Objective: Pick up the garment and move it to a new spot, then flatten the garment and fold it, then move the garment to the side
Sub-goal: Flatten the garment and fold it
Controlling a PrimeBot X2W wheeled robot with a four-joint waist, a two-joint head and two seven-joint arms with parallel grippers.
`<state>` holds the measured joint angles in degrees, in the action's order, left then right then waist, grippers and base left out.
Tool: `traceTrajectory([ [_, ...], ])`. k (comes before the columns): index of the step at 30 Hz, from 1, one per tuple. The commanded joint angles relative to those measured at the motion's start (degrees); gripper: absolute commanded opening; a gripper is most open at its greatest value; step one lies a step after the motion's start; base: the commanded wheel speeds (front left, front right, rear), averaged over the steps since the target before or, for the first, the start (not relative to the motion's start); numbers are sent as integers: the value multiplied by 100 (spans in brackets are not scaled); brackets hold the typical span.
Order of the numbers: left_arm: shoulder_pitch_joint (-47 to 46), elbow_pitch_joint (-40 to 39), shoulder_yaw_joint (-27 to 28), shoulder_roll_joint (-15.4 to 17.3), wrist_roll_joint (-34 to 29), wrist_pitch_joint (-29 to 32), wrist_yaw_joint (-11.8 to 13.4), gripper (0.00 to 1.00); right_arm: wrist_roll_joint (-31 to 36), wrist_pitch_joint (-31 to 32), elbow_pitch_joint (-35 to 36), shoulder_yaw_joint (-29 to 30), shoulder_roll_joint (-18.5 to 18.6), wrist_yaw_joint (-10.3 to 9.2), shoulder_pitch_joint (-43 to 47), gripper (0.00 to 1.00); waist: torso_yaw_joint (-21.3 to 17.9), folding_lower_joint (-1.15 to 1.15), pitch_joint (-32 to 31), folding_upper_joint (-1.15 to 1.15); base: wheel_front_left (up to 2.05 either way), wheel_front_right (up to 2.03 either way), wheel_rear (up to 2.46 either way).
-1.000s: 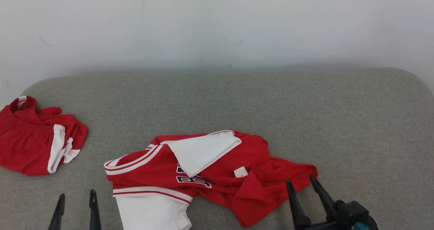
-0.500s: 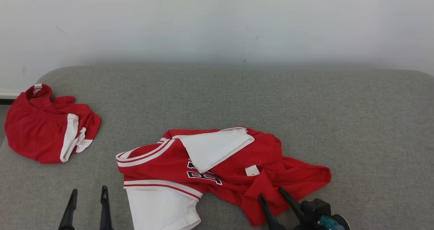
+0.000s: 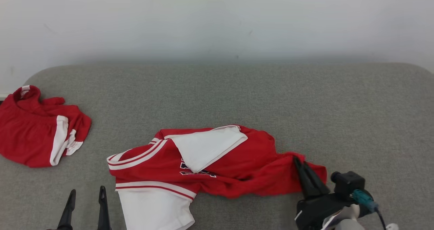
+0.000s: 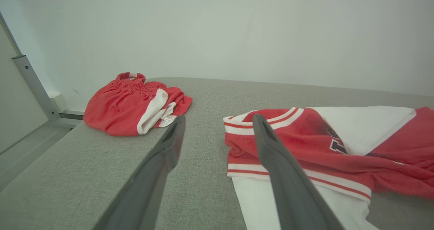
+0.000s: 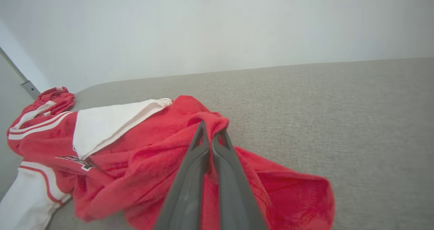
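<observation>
The jersey (image 3: 244, 159) at lower centre is red, with white panels, red-and-white striped trim and dark lettering edged in white. The shorts (image 3: 27, 138) at the left edge are red with a white side stripe. The cushion (image 3: 305, 98) is flecked grey and the wall (image 3: 217, 20) is plain white. My left gripper (image 3: 86, 188) and right gripper (image 3: 300, 160) are black.

A plain white wall (image 3: 217, 20) rises behind the grey fabric surface (image 3: 237, 94).

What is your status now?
Right end effector shut on red-and-white fabric jersey. Left end effector open, free. Crumpled red-and-white shorts lie apart, far left.
</observation>
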<state>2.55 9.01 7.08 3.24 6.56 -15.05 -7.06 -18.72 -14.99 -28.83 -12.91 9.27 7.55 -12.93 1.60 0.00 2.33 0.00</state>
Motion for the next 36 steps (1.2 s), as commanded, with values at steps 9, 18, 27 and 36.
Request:
traceTrajectory([
  [9,-82,63,-31,-30,-9,-19,-23,100,-42,3,648,670,461,-13,530,0,-230,0,41,0,0,0,0],
  [18,-14,122,-40,-36,8,-19,-34,100,-254,297,1099,1112,299,-13,1300,34,-294,0,18,0,0,0,0],
  [27,30,103,-54,-38,9,-19,-4,100,192,120,1449,1201,196,-13,1361,100,-343,0,-122,0,0,0,0],
  [36,85,34,-103,-38,-20,-19,29,100,364,118,1530,808,151,-13,1159,100,-186,0,-190,0,0,0,0],
])
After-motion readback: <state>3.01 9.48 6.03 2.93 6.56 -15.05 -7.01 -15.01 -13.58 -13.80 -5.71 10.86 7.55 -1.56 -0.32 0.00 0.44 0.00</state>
